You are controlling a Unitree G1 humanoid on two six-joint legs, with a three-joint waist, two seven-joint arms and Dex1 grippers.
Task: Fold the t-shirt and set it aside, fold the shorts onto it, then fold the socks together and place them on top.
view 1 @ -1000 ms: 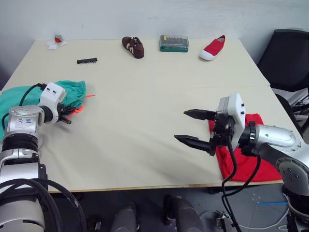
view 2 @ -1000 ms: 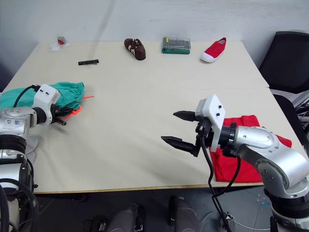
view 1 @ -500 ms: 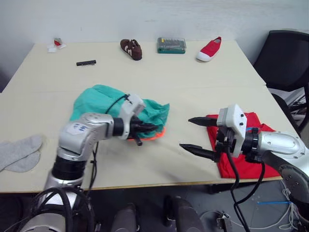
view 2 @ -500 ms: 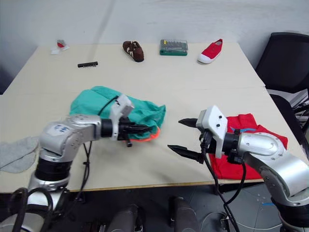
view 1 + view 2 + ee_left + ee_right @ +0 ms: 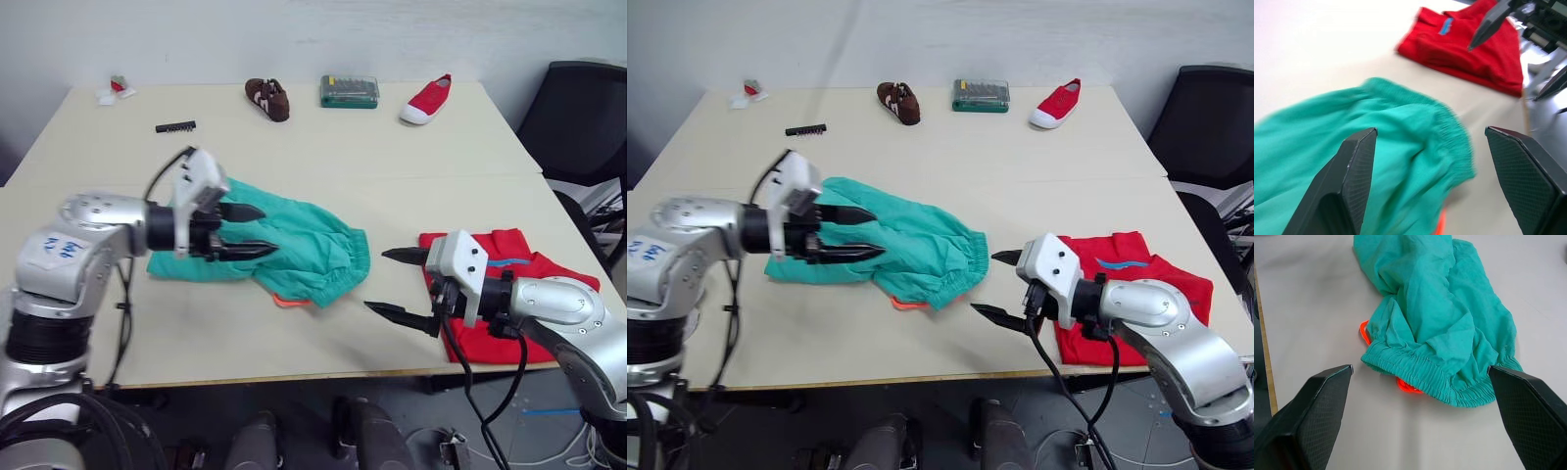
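Both grippers are spread and hold nothing: the left gripper (image 5: 245, 231) hovers over the crumpled shorts (image 5: 294, 245) mid-table, the right gripper (image 5: 392, 284) near the folded t-shirt (image 5: 509, 294). A grasp may catch one layer or the drawstring (image 5: 1405, 384) only, so the fold goes crooked. No readable writing.

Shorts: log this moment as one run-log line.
shorts: crumpled mid-table, unfolded | t-shirt: folded, at right | left gripper: open over shorts | right gripper: open beside waistband
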